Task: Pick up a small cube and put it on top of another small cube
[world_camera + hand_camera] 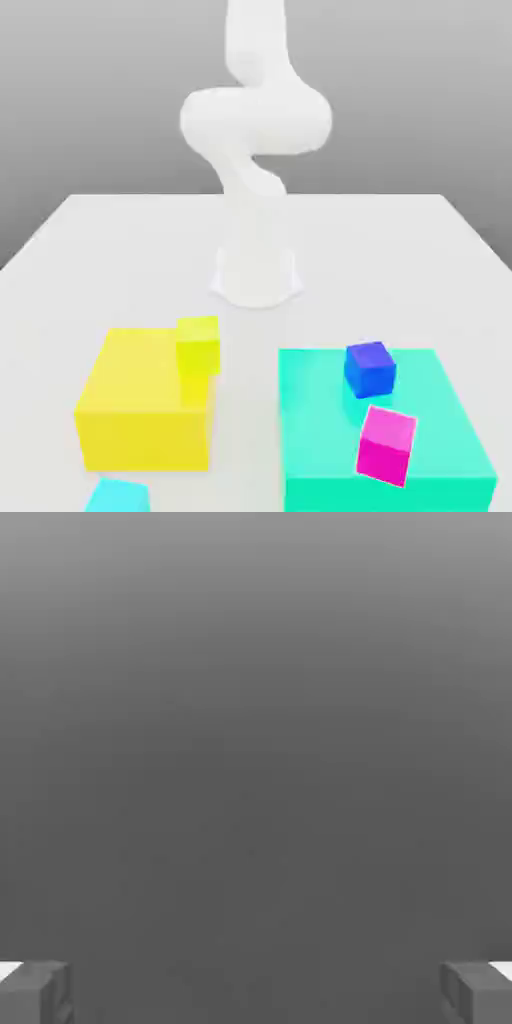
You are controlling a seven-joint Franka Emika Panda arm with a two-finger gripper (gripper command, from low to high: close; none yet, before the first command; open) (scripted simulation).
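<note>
Exterior view, arm: white Panda (257, 120), base on the pale counter (150, 250) behind the blocks.
Exterior view, yellow block (145, 440): large, flat-topped, toward the exterior view's left.
Exterior view, yellow-green cube (198, 345): small, at the yellow block's side nearer the middle; resting on top or just beside, cannot tell.
Exterior view, teal block (320, 425): large, flat-topped, toward the exterior view's right, apart from the yellow block.
Exterior view, blue cube (370, 370): small, over the teal block's top, toward its far edge.
Exterior view, magenta cube (386, 446): small, tilted, pale outline, nearer the front than the blue cube; contact with the teal block unclear.
Exterior view, cyan cube (118, 497): in front of the yellow block, cut off by the lower edge.
Hand view, tool (256, 994): wide open, fingertips well apart, nothing between.
Hand view, background: plain grey, darker toward the fingertips.
</note>
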